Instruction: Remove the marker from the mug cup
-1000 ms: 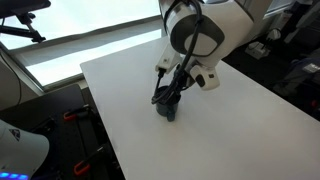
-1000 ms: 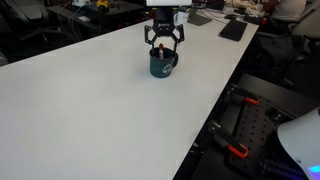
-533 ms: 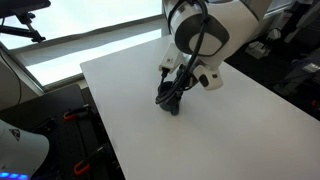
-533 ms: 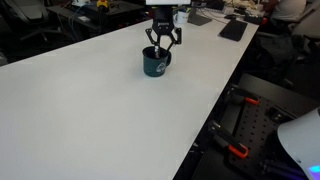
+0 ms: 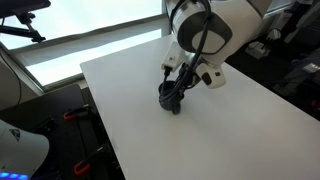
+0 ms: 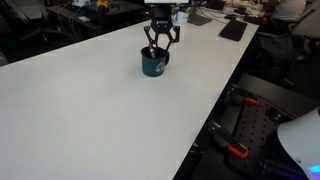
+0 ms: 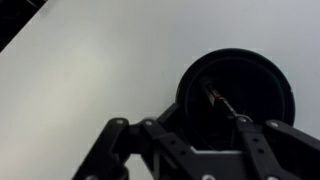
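Note:
The dark mug cup (image 6: 155, 64) stands upright on the white table (image 6: 90, 110), and it also shows under the arm (image 5: 172, 102). From above, its round dark mouth (image 7: 236, 70) fills the right of the wrist view. The marker (image 7: 216, 99), thin and dark with a reddish band, leans inside it. My gripper (image 6: 158, 46) hangs straight over the mug's mouth with its fingers drawn partly together (image 5: 176, 90). In the wrist view the gripper (image 7: 200, 118) has its tips lost against the dark mug. Whether they touch the marker does not show.
The white table's edges (image 5: 100, 130) drop to floor clutter and red-handled clamps (image 6: 236, 150). A keyboard (image 6: 234, 30) and other gear lie at the table's far end. Bare tabletop surrounds the mug on all sides.
The jaws have narrowed from wide open to partly drawn in. The gripper has kept its height above the mug. The mug has shifted a little on the table.

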Tool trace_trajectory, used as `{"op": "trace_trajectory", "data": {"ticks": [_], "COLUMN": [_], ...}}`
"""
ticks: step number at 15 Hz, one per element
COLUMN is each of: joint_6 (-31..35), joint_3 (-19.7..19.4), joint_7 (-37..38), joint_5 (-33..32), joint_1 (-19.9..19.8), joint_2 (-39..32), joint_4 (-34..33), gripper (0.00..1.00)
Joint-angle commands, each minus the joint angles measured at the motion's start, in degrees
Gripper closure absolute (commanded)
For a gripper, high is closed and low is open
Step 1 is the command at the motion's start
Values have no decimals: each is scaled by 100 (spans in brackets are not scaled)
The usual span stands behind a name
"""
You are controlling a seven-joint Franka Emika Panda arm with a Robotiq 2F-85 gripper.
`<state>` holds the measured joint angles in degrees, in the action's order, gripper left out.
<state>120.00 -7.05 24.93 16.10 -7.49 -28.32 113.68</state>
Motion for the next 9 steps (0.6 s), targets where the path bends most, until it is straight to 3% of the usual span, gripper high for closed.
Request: {"op": "trace_trajectory", "data": {"ticks": [1,4,9], "joint_6": [-93,-78,-88], "joint_3": [-47,-66,-59], "joint_7": [-22,22,20], "joint_5": [4,-59,-114], "joint_1": [56,95,136], "joint_2": [71,106,101], "joint_4": [-64,-114,-287], "gripper": [25,2,0]}}
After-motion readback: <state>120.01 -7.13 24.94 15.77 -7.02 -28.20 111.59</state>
